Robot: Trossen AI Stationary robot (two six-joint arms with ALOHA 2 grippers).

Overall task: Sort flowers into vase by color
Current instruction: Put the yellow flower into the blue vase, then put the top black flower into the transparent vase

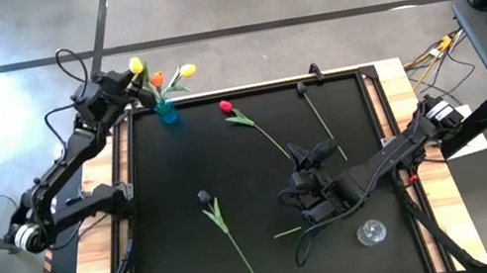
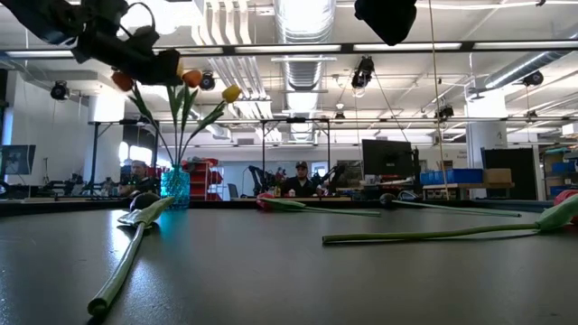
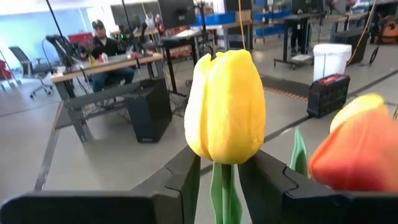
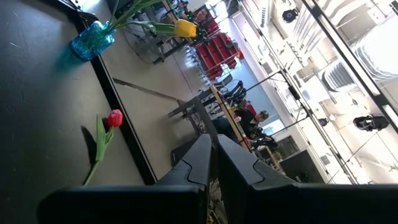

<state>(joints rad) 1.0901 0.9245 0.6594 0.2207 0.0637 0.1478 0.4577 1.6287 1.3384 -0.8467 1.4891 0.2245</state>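
Now we ease the left gripper (image 3: pixel 219 180), fingers parted around the yellow tulip (image 3: pixel 224 106) standing in the blue vase (image 1: pixel 166 112), straight up; right gripper (image 4: pixel 213 158) waits, fingers together.

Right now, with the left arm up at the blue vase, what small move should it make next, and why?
Probably open a little wider and lift clear. The left fingers are parted around the stem under the yellow tulip, which already stands in the blue vase beside an orange tulip, so it looks delivered.
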